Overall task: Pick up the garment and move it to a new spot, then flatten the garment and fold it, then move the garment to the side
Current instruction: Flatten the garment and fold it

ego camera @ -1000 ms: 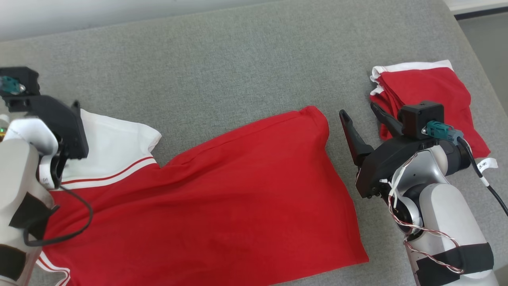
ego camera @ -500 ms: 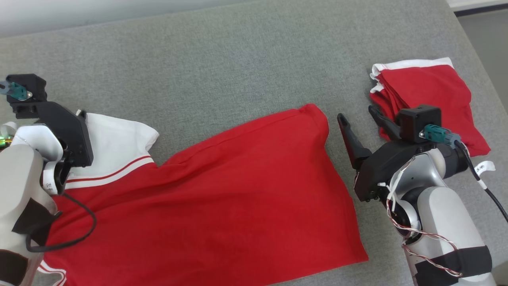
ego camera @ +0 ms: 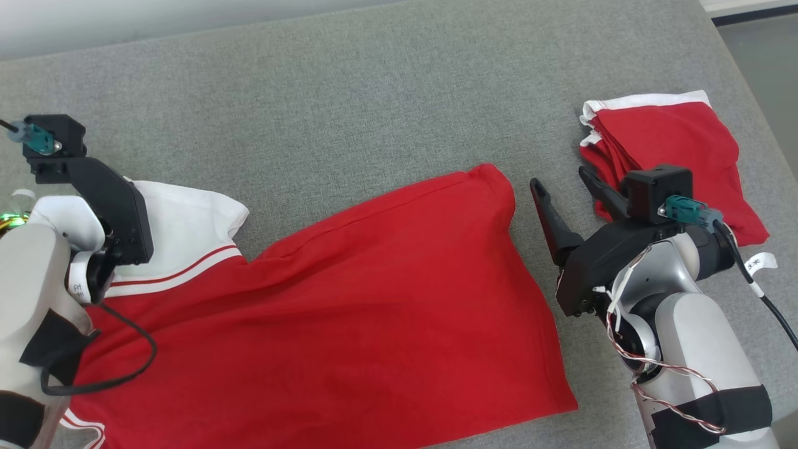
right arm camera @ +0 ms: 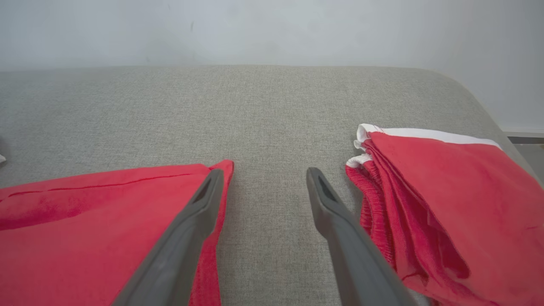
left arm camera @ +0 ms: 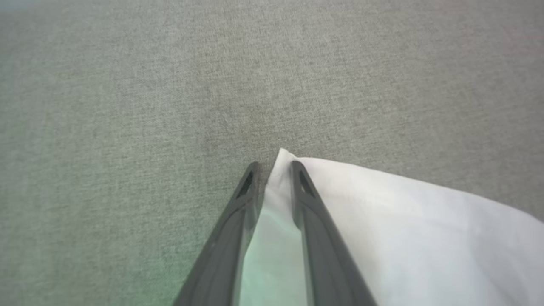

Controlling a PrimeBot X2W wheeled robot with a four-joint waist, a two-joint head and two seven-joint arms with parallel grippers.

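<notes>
Head view gave me the garment (ego camera: 374, 299) lying spread on the grey cushion (ego camera: 343, 93), off to the left of the folded red pile (ego camera: 673, 137), with its nearest red edge stopping a little short of that pile. Its white sleeve (ego camera: 181, 218) lay at the end farthest from the pile. Through the left wrist camera I saw my left gripper (left arm camera: 274, 168) narrowed onto the sleeve's corner, white cloth between its two dark fingers. My right gripper (ego camera: 561, 178) hung with its fingers spread wide over bare cushion, just left of the pile, in the gap between it and the garment's edge.
</notes>
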